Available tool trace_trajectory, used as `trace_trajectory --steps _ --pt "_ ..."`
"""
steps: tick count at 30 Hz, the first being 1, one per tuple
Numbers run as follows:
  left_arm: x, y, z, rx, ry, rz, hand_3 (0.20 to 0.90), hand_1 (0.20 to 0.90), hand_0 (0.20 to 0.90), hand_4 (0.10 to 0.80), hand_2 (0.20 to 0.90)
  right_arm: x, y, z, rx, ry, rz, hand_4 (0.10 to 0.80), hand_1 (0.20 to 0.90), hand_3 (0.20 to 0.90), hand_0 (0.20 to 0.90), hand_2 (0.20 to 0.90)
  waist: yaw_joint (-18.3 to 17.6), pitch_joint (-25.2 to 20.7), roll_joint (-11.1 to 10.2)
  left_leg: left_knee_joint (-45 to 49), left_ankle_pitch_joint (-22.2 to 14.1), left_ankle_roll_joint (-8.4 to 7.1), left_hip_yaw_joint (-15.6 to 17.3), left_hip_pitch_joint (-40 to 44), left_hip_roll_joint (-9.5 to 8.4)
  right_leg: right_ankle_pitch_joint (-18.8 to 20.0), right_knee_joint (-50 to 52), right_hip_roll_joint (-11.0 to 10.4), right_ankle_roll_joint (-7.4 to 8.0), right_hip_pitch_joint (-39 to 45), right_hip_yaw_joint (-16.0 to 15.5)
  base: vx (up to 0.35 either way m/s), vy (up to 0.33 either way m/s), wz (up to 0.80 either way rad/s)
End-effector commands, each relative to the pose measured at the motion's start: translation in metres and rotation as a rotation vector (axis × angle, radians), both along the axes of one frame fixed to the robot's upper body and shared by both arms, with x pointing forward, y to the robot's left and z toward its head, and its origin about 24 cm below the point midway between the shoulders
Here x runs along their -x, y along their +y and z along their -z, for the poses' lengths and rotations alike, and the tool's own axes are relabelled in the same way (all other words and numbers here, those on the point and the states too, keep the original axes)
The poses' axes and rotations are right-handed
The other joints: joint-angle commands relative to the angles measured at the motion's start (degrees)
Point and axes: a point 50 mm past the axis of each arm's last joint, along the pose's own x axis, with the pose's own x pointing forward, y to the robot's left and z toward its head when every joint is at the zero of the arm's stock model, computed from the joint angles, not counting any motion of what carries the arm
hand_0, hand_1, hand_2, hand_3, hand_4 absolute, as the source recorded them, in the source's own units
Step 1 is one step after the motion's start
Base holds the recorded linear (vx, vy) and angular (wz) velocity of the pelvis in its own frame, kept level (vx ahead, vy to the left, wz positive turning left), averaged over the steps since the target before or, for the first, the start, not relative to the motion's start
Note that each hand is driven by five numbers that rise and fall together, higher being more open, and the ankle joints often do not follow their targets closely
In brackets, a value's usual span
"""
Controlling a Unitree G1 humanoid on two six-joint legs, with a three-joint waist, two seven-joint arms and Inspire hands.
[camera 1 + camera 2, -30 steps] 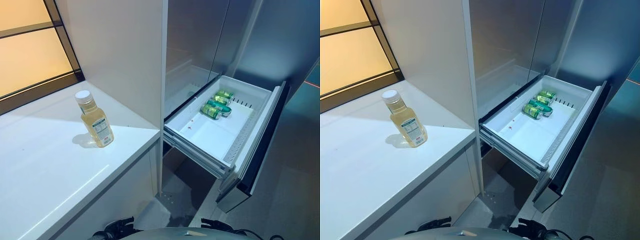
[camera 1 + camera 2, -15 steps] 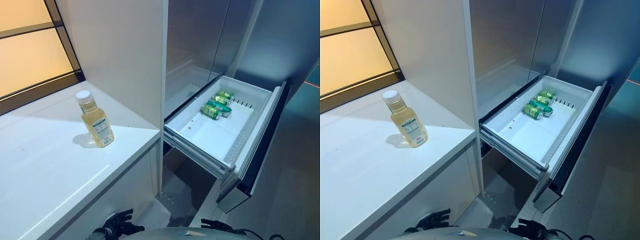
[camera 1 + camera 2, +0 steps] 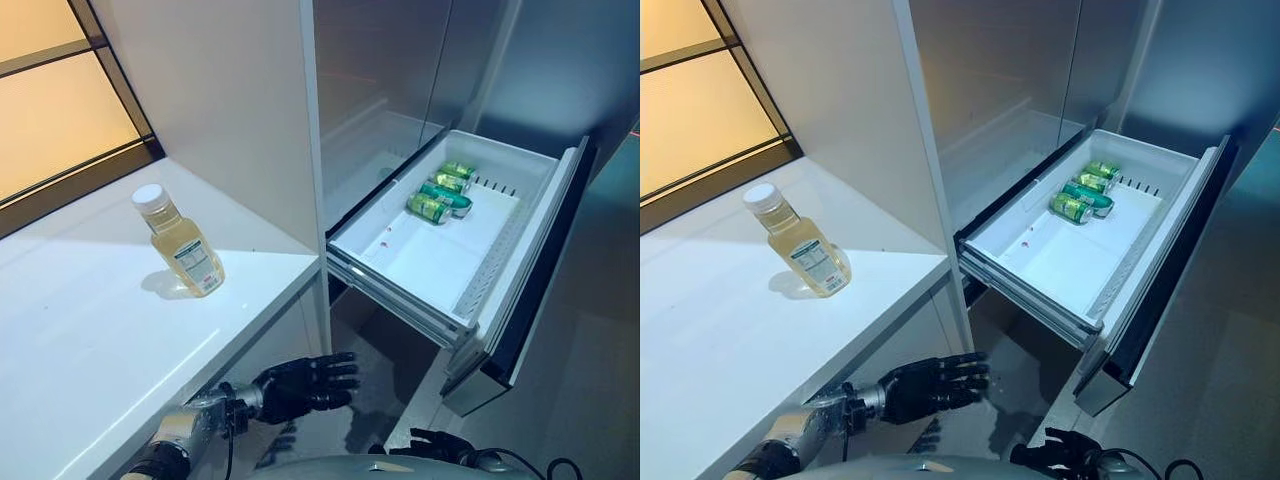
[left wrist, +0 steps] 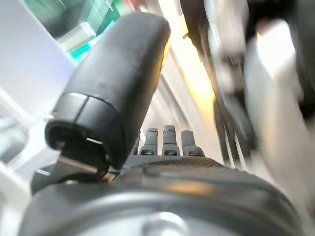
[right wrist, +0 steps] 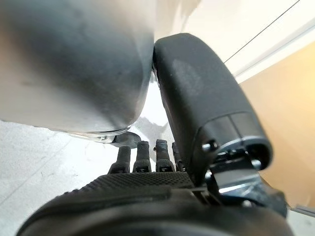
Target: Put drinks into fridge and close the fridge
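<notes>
Across the right half of the frame you have the tall grey steel fridge (image 3: 400,80), with its white plastic pull-out drawer (image 3: 420,262) standing wide open toward the lower right. Filling the left side is the broad white countertop (image 3: 90,330), set below an amber-lit window at the upper left.

Your remaining drink, the clear plastic bottle of pale yellow juice with a white screw cap (image 3: 181,242), stands upright on that counter at centre left, well apart from the drawer. It should feel moderately heavy for its size, being nearly full. The walls look stiff enough to squeeze lightly, but the smooth plastic and glossy label could slip. Take hold around the wide lower body, near the label, not the narrow neck, and keep it upright.

In the far end of the drawer, at the upper right, three green drink cans (image 3: 438,196) lie on their sides close together. The near part of the drawer is bare, which looks like the easiest spot for the bottle.

Your left hand (image 3: 300,384) shows at the bottom centre, below the counter edge, fingers spread straight and holding nothing. Your right hand (image 3: 1060,452) peeks in at the bottom edge; its wrist view shows straight fingers, also empty.
</notes>
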Motion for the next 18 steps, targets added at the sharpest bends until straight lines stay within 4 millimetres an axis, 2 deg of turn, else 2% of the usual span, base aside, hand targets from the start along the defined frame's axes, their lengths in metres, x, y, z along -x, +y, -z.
trace_trajectory --steps 1,3,4,5,8,9,11,14,18 --pt "-0.048 -0.022 -0.113 0.668 -0.329 -0.035 0.900 0.900 0.900 0.800 0.900 -0.001 -0.004 0.000 0.032 -0.011 -0.032 0.800 0.900 0.900 0.900 0.900 -0.4 -1.0 -0.7 0.3 -1.6 0.91 3.3 -2.6 -1.68 -3.4 0.5 -1.7 4.44 3.9 -1.5 0.040 -0.027 0.01" --pt "-0.050 -0.028 -0.132 0.788 -0.390 -0.043 0.900 0.900 0.900 0.800 0.900 0.000 0.000 0.001 0.027 -0.005 -0.034 0.800 0.900 0.900 0.900 0.900 -0.3 -1.0 -1.0 0.3 -1.8 0.91 3.2 -2.5 -1.63 -3.4 0.5 -1.7 4.35 4.0 -1.5 0.037 -0.040 0.01" --pt "-0.051 -0.033 -0.157 0.891 -0.469 -0.066 0.900 0.900 0.900 0.800 0.900 0.001 0.007 0.003 0.021 0.002 -0.038 0.800 0.900 0.900 0.900 0.900 -0.2 -1.1 -1.3 0.3 -1.9 0.91 3.0 -2.4 -1.61 -3.5 0.5 -1.7 4.24 4.2 -1.5 0.031 -0.040 0.02" --pt "-0.051 -0.033 -0.159 0.896 -0.482 -0.070 0.900 0.900 0.900 0.800 0.900 0.001 0.007 0.003 0.020 0.003 -0.038 0.800 0.900 0.900 0.900 0.900 -0.2 -1.0 -1.4 0.3 -2.0 0.92 3.0 -2.3 -1.62 -3.5 0.5 -1.7 4.23 4.3 -1.5 0.031 -0.042 0.03" --pt "-0.057 -0.024 -0.192 0.900 -0.679 -0.218 0.900 0.900 0.900 0.800 0.900 0.002 0.016 0.005 0.016 0.008 -0.050 0.800 0.900 0.900 0.900 0.900 0.0 -1.0 -1.8 0.3 -2.0 1.00 2.4 -2.1 -1.66 -3.6 0.5 -1.7 4.06 4.7 -1.8 0.013 -0.020 0.02" --pt "-0.059 -0.018 -0.198 0.856 -0.765 -0.281 0.900 0.900 0.900 0.800 0.900 0.002 0.018 0.006 0.014 0.007 -0.049 0.800 0.900 0.900 0.900 0.900 0.1 -1.0 -1.9 0.3 -2.1 1.02 2.3 -2.1 -1.67 -3.6 0.5 -1.7 4.04 4.7 -1.9 0.015 -0.028 0.05" --pt "-0.061 0.011 -0.222 0.633 -1.091 -0.493 0.900 0.900 0.900 0.800 0.900 0.006 0.023 0.007 0.011 0.002 -0.044 0.800 0.900 0.900 0.900 0.900 0.5 -0.9 -2.1 0.3 -2.1 1.19 1.5 -1.8 -1.76 -4.0 0.6 -1.7 3.92 5.2 -2.3 0.015 -0.019 0.10" --pt "-0.052 0.039 -0.253 0.422 -1.414 -0.690 0.900 0.900 0.900 0.800 0.900 0.015 0.027 0.009 0.012 0.008 -0.048 0.800 0.900 0.900 0.900 0.900 1.3 -1.4 -2.4 0.3 -2.1 1.26 0.4 -1.8 -1.97 -4.7 0.6 -1.6 3.86 5.8 -3.0 0.021 -0.007 0.15" --pt "-0.034 0.058 -0.283 0.225 -1.716 -0.855 0.900 0.900 0.900 0.800 0.900 0.019 0.031 0.010 0.006 0.016 -0.064 0.800 0.900 0.900 0.900 0.900 2.6 -2.0 -2.8 0.3 -1.9 1.01 -1.1 -2.1 -2.05 -5.5 0.9 -1.5 3.52 6.2 -3.9 0.023 -0.009 0.20"
